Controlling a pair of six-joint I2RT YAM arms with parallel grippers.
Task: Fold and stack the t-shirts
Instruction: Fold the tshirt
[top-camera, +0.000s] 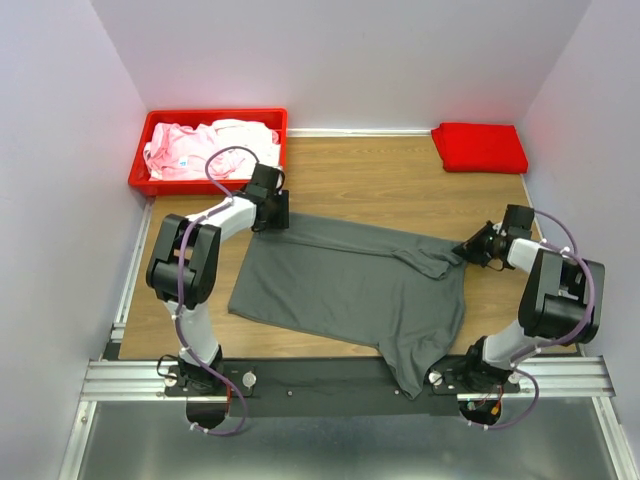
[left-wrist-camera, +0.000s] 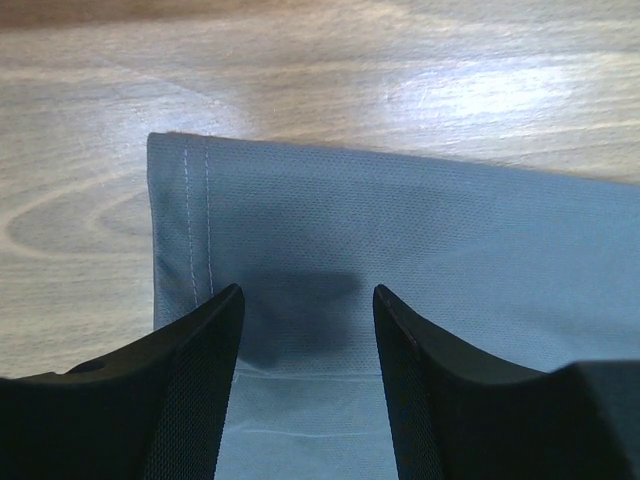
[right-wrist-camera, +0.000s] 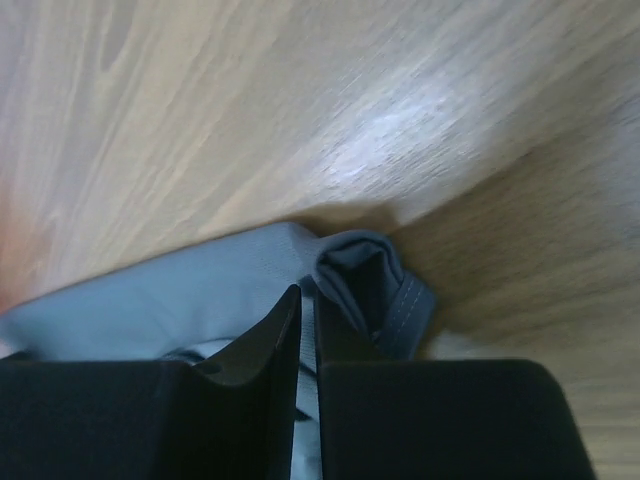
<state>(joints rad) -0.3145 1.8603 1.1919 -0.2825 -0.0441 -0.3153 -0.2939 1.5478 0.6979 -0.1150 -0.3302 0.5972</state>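
The grey t-shirt (top-camera: 340, 285) is pinched by the right fingers (right-wrist-camera: 250, 355) for folding; next its hem (left-wrist-camera: 190, 200) must be gripped by the wide left fingers (left-wrist-camera: 195, 380).

- One dark grey t-shirt (top-camera: 340, 285)
- One bright red t-shirt (top-camera: 480, 147), folded
- One red plastic bin (top-camera: 215, 114)
- One heap of pale pink cloth (top-camera: 185, 155) and white cloth (top-camera: 248, 132) in the bin; how many shirts it holds cannot be told
- Two robot arms: the left arm (top-camera: 190, 255) and the right arm (top-camera: 555, 290)
- Two claws, one to each arm: the left claw (left-wrist-camera: 307, 292) and the right claw (right-wrist-camera: 308, 300)
- One wooden desk (top-camera: 380, 185)
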